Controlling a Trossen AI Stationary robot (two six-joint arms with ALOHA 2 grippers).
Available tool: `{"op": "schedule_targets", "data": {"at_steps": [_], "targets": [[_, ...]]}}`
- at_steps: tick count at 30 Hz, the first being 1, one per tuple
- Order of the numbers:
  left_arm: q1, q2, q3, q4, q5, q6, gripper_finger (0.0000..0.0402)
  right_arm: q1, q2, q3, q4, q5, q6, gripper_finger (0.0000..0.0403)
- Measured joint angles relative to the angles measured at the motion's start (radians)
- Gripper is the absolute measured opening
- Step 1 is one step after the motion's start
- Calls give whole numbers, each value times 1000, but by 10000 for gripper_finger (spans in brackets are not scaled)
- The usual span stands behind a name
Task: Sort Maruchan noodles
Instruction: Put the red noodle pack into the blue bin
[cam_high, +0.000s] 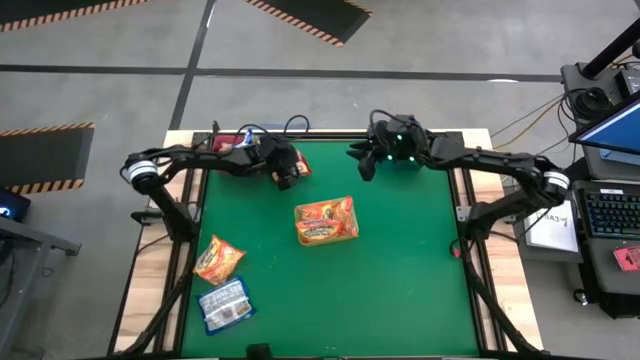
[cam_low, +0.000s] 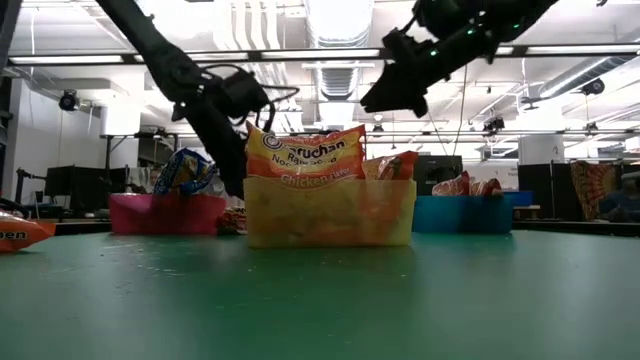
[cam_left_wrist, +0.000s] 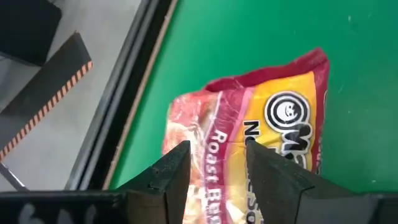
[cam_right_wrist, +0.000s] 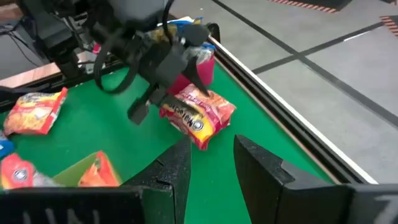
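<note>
While your left gripper (cam_left_wrist: 214, 165) hangs narrowly parted over the red packet (cam_left_wrist: 261, 143), lower squarely and pinch mid-packet, right gripper (cam_right_wrist: 211, 158) waiting open.

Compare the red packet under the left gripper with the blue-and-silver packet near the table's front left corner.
The red packet lies at the table's far edge, under the left gripper, whose fingers hang open over it; the blue-and-silver packet lies beside an orange packet near the front left corner. The red packet carries a yellow panel with a round logo, while the blue-and-silver one is silver-centred with blue ends. Both are flat, crinkly packets resting on the green table.
</note>
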Motion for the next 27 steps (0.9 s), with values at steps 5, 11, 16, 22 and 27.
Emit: {"op": "schedule_targets", "data": {"at_steps": [5,11,16,22,27], "targets": [[1,53,1,15,32,-3,121,-12,87,77,-37,-2,-12,109],[-13,76,1,116,134,-31,107,-6,171,137,-44,-3,48,109],[-26,62,1,179,185,-27,101,-6,216,160,-51,-2,137,109],[-26,-8,1,166,185,19,100,-4,274,229,-118,6,283,109],[-26,-99,1,126,241,54,100,-4,345,344,-200,6,274,124]]}}
